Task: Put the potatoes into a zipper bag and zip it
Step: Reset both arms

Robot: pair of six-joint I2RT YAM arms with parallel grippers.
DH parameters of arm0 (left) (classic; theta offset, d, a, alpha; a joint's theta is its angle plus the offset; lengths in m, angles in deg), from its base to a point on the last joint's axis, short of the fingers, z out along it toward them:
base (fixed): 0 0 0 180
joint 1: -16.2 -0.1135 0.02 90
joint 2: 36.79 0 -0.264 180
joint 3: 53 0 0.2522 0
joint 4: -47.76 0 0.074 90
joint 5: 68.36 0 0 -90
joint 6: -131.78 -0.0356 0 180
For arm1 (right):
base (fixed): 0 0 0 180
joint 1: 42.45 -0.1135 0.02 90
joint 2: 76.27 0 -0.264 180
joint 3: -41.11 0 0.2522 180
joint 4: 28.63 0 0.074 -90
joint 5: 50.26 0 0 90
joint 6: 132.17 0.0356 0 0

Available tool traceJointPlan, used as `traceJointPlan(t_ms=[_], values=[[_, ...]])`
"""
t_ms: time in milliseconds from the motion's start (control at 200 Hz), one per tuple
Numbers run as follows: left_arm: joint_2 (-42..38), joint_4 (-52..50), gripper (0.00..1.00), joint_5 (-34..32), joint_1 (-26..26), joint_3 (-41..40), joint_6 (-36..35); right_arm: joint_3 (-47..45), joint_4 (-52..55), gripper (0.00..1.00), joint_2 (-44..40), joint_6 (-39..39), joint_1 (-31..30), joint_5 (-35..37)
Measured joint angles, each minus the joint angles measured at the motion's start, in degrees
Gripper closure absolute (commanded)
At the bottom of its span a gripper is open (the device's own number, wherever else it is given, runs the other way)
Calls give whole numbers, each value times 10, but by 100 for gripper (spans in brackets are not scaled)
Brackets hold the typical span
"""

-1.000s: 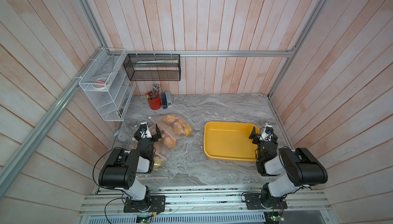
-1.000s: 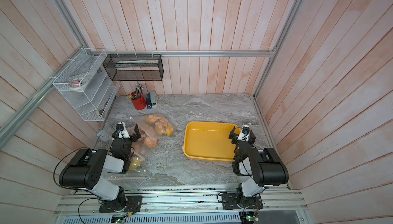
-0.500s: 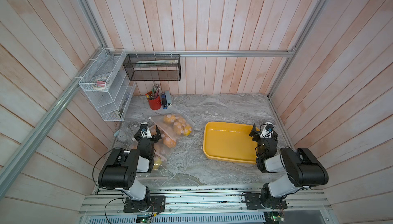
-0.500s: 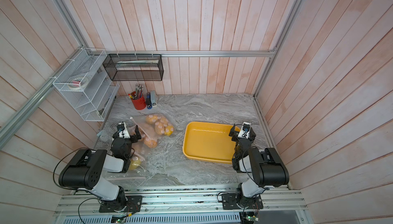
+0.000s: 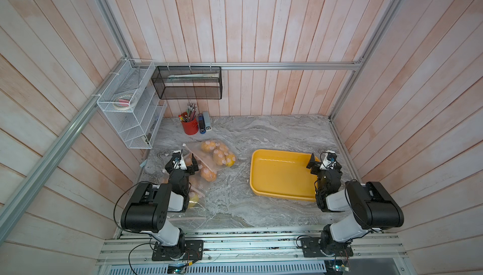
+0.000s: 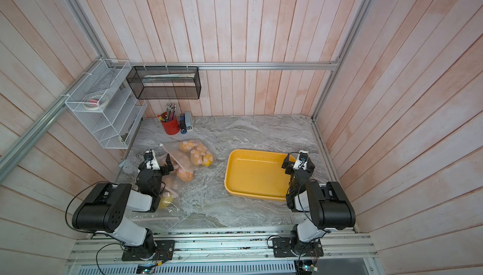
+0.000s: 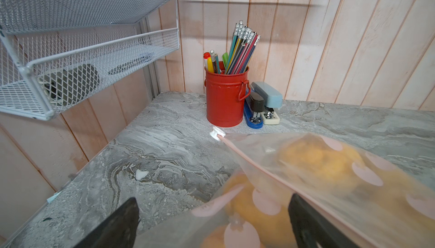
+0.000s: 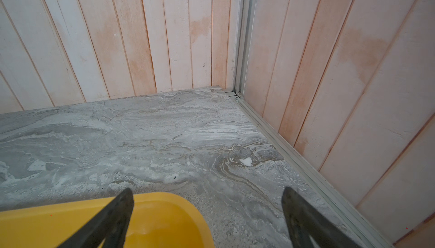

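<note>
— Fingers (image 7: 117, 223) of the left gripper (image 7: 211, 223) are spread wide, released, clamping nothing. Its wrist camera shows a zipper bag (image 7: 270, 155) lying between them, with one black finger beside the pink zip strip. Touching or not, I cannot tell.

— And the potatoes (image 5: 218, 156)?

— Inside clear bags, left of centre in both top views. A cluster sits in the farther bag, and more lie in film under the left arm. A yellow potato (image 5: 193, 200) shows beside the forearm, lower left. The wrist view gives only blurred orange lumps behind pale pink dots.

— What does it add, then?

— The white slider (image 7: 215, 133) at the strip's end, plus the red pencil cup (image 7: 224, 100), two staplers (image 7: 263, 103) and the white wire shelf (image 7: 70, 70) close up.

— The right gripper (image 5: 324, 162)?

— Open too, holding nothing. From above it hangs over the far right corner of the yellow tray (image 5: 279, 179), right of centre and well apart from the bags. Its own camera sees just that rounded corner, the grey marbled countertop (image 8: 164, 136) and the wall.
</note>
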Motion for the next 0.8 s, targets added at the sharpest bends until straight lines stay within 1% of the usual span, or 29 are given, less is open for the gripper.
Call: traceJointPlan(t_ms=[135,175,220,310,445,590,795], values=[[0,0,0,0,0,0,0,-8,-13,2,0,-7,-7,5],[0,0,0,0,0,0,0,-31,-44,2,0,-10,-19,15],[0,0,0,0,0,0,0,-67,-78,2,0,-11,-26,10],[0,-1,0,0,0,0,0,-104,-90,2,-1,-12,-21,11],[0,-2,0,0,0,0,0,-72,-107,2,9,-21,-21,1],[0,-2,0,0,0,0,0,-14,-60,2,8,-21,-19,-1],[0,-2,0,0,0,0,0,-7,-34,2,8,-19,-14,-1]])
